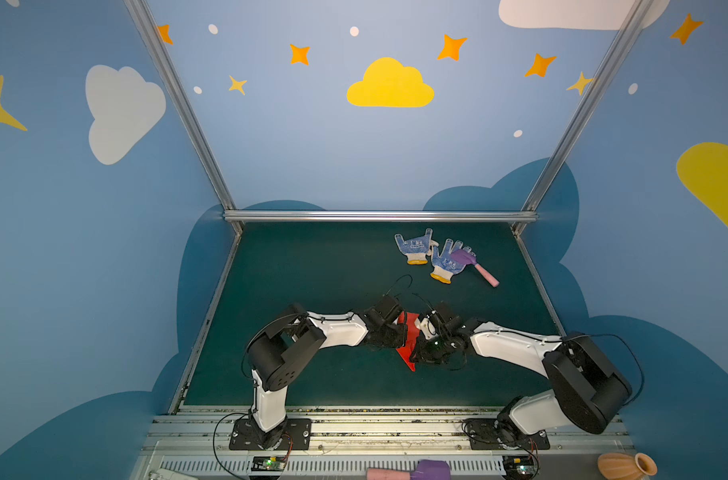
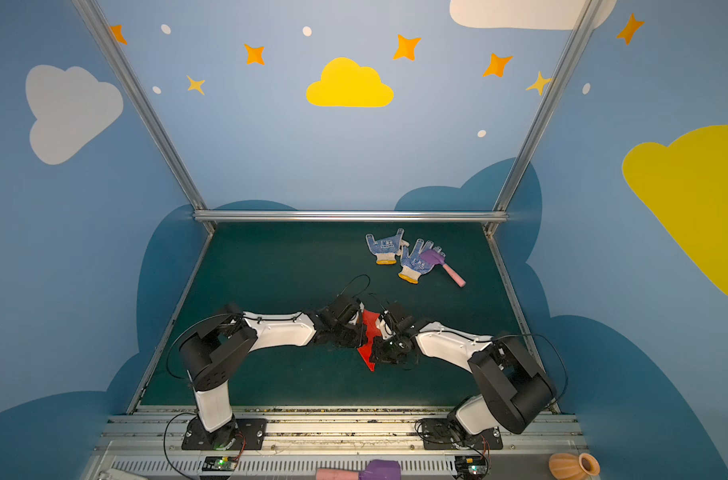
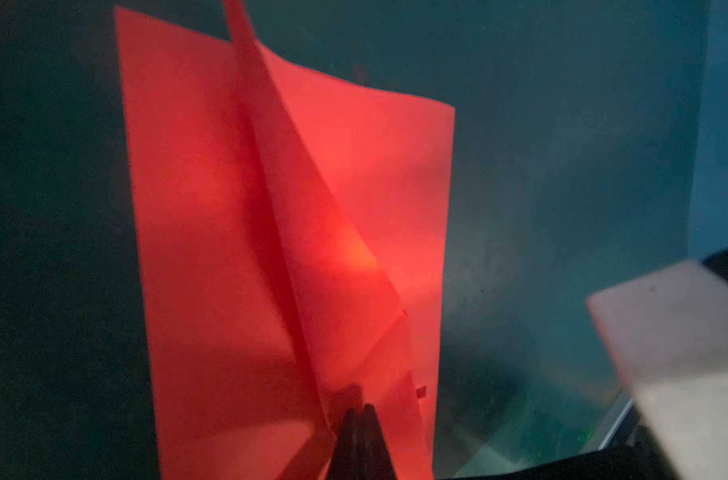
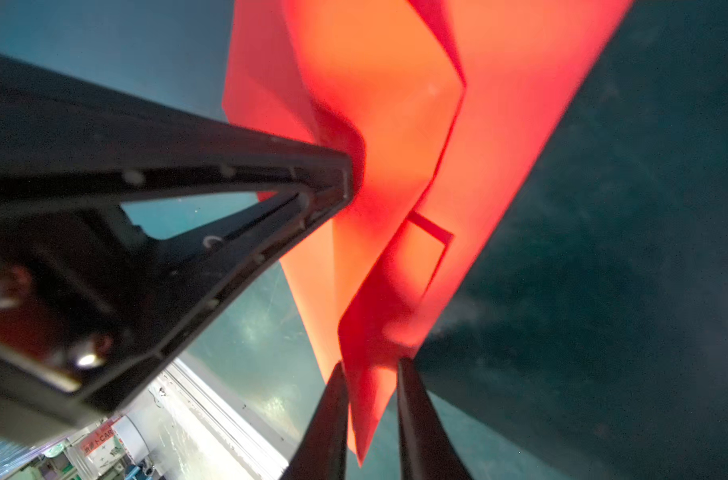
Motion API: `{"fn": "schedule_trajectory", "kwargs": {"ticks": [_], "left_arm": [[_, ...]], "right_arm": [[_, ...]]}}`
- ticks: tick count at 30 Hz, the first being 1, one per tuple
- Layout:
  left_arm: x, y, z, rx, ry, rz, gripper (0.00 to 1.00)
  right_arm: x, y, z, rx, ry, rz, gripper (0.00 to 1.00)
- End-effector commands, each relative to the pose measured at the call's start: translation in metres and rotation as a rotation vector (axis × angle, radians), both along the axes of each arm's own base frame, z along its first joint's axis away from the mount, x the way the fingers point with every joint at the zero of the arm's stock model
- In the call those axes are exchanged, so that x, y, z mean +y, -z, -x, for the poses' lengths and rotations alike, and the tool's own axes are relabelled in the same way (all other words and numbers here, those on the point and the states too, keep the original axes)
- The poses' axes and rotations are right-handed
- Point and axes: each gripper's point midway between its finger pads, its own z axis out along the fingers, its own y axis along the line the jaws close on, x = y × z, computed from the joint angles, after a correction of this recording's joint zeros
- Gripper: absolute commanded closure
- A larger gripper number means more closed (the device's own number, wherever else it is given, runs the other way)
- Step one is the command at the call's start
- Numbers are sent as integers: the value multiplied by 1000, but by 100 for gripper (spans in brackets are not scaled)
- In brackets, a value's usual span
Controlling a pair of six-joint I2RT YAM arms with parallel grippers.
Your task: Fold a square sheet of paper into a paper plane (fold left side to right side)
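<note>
The square sheet of paper (image 1: 408,332) (image 2: 368,330) is bright red, creased into a long pointed shape, and lies between the two arms on the green mat. My left gripper (image 3: 362,410) is shut on a folded layer of the paper (image 3: 270,208). In the right wrist view its black fingers (image 4: 337,178) press on the paper (image 4: 395,124) from above. My right gripper (image 4: 370,368) stands with its jaws parted, and the paper's pointed end lies loose between them. In both top views the wrists hide both sets of jaws.
Two blue-dotted white gloves (image 1: 414,248) (image 1: 446,262) and a purple-and-pink toy shovel (image 1: 476,266) lie at the back right of the mat (image 1: 312,270). An orange vase (image 1: 626,465) and a second toy shovel (image 1: 416,471) sit by the front rail. Metal frame bars edge the mat.
</note>
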Motion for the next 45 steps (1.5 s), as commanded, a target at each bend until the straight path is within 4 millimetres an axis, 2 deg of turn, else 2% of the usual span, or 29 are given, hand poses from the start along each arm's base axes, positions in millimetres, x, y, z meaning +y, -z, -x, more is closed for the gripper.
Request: {"fn": "schedule_trajectory", "kwargs": {"ticks": [1,19,21,22,29,32,36,45], "left_arm": [[15,11,8,25,-7,-65,96],[14,11,9,27,-4,-61,97],[15,11,8,25,-5,-62,97],[15,11,8,26,-5,-62,96],[14,10,8,25,-5,-59,97],[14,11,8,25,-5,-59,97],[14,10,8,23,-5,-58,97],[10,-1,6,17,-4,-38,95]], "right_arm": [[-4,1,4,6,-4,21,82],[-1,2,2,10,-11,19,86],[-1,2,2,11,-12,20,85],[6,-5,-4,-7,-13,2,84],[7,-6,-6,-8,-11,-2,81],[8,-7,-6,-9,-13,-6,86],[8,-4,-5,-1,-15,-4,100],[10,7,1,25,-27,-4,100]]}}
